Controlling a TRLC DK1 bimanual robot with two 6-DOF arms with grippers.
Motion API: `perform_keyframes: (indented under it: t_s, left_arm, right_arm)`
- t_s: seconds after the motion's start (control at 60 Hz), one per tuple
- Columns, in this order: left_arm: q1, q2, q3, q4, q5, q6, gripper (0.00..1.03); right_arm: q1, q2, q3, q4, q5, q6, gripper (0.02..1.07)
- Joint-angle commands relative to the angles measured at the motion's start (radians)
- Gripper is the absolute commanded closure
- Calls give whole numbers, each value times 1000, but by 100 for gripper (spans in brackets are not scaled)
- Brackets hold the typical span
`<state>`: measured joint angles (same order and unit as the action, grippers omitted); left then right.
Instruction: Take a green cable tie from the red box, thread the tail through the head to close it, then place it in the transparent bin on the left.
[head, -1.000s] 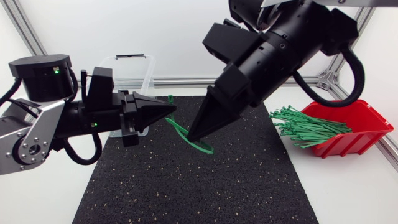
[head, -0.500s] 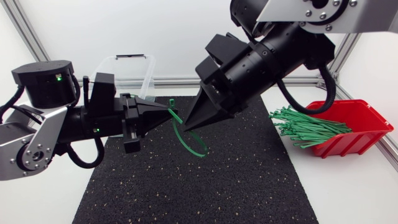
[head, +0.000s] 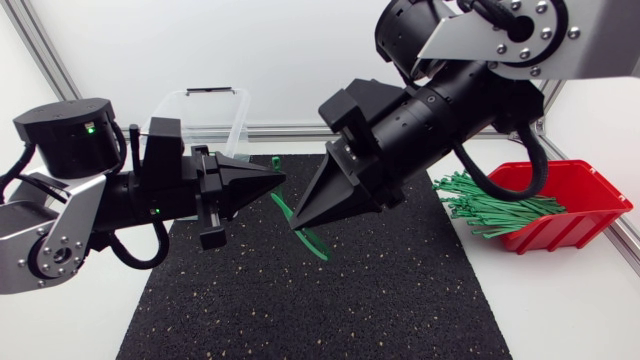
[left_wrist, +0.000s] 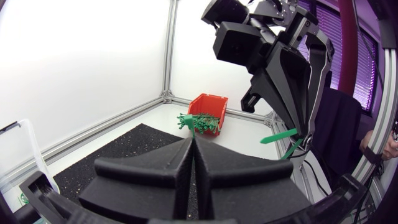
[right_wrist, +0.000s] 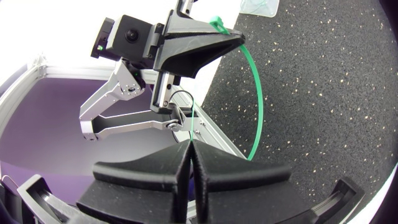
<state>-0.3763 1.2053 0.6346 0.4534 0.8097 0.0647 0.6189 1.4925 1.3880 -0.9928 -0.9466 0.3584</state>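
Clearly the threading step is in hand: one green cable tie (head: 315, 243) is out of the red box (head: 590, 195) and hangs in the air over the far middle of the black mat (head: 300, 310), gripped at both ends.

The left gripper (head: 272, 183), reaching in over the mat's left edge, has its fingers pressed together with no gap between them, and the tie's small square head sits pinched at their very tip. The right gripper (head: 298, 222), slanting down over the middle of the mat, also has its fingers closed tight, on the tail end. In the left wrist view a short green stub pokes out past them towards the other gripper.

I judge that the tail has not entered the head, since the two tips are near each other but apart.

The next move looks like a fine one. The stub must be lined up with the slot in the head and pushed straight through, with the head held steady and square to it. A slight tilt would probably make the tip slide past.

The tie is a thin, flat, bright green strip, bent into a smooth open bow that sags towards the mat without touching it.

More ties (head: 490, 205) spill from the red box off the mat's right edge, and the clear bin (head: 235, 110) waits beyond the mat's far left corner.
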Motion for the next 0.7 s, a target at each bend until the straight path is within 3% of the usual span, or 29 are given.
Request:
perform_keyframes:
  t_s: [0.0,0.233,0.683]
  left_arm:
    - [5,2,-26,21,0,17,100]
    - [5,2,-32,24,0,-3,100]
    - [-12,5,-32,31,0,-8,100]
  right_arm:
    - [-4,-34,-27,5,-17,71,102]
    - [-1,-77,-66,125,-17,261,102]
    - [15,-121,-164,296,-12,442,102]
